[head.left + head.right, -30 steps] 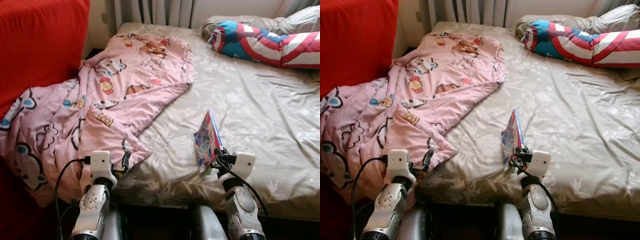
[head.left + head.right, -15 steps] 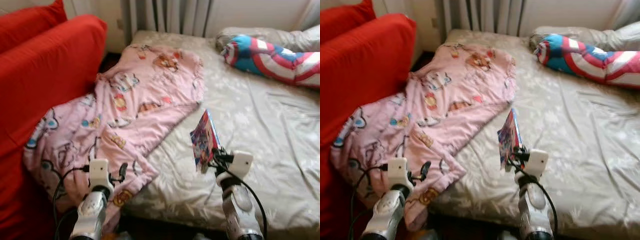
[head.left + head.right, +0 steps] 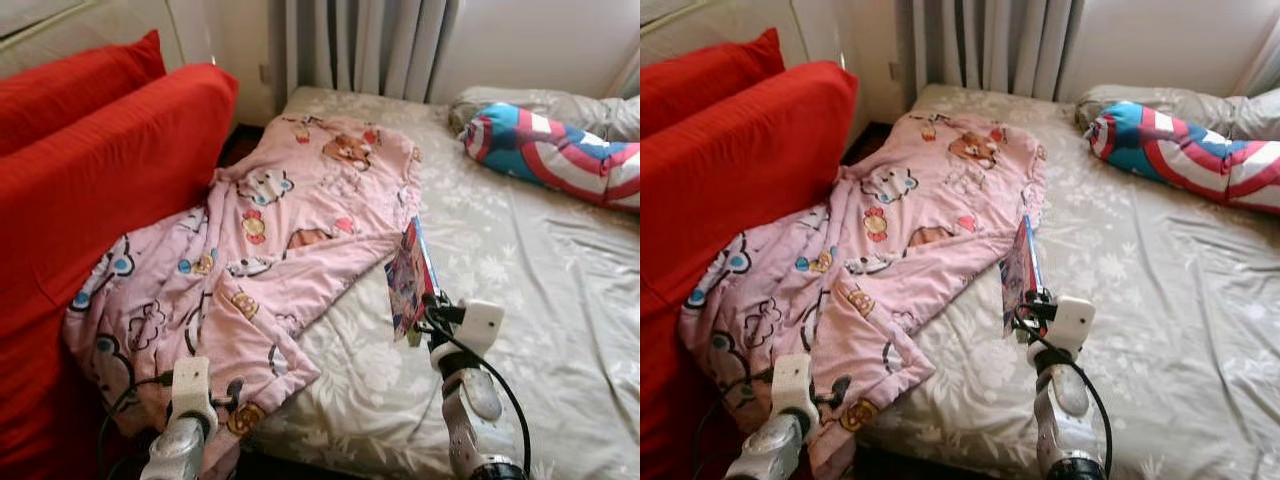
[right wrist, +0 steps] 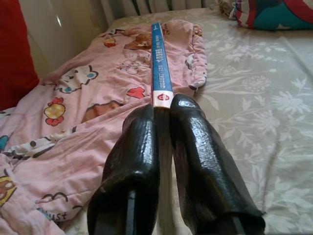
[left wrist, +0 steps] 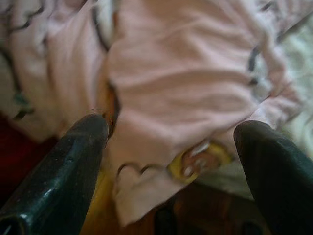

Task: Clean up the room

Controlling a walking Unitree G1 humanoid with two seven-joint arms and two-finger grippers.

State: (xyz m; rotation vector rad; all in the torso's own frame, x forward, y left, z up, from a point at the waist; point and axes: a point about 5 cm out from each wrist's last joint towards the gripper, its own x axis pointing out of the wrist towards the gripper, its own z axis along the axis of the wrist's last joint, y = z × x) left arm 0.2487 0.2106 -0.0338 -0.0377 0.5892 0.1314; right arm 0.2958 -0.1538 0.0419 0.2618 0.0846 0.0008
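Surface: a bed (image 3: 540, 300) under a grey-beige sheet with a pale flower print filled most of the head views.
Room: a red upholstered sofa (image 3: 90, 190) stood along the bed's left side; grey curtains (image 3: 360, 45) hung against a white wall behind the bed's head.
Blanket: one pink cartoon-print blanket (image 3: 260, 240) lay spread over the bed's left half, its lower end hanging off the near edge by the sofa.
Cushion: one blue, red and white striped cushion (image 3: 560, 155) lay at the far right, with one grey pillow (image 3: 540, 100) just behind it.
Book: one thin colourful picture book with a blue spine (image 4: 160, 68) stood on edge above the sheet, beside the blanket's border.
Right gripper (image 4: 164, 115): jaws clamped tight on the book's lower end.
Left gripper (image 5: 171, 147): jaws spread wide, holding nothing, above the blanket's hanging corner.
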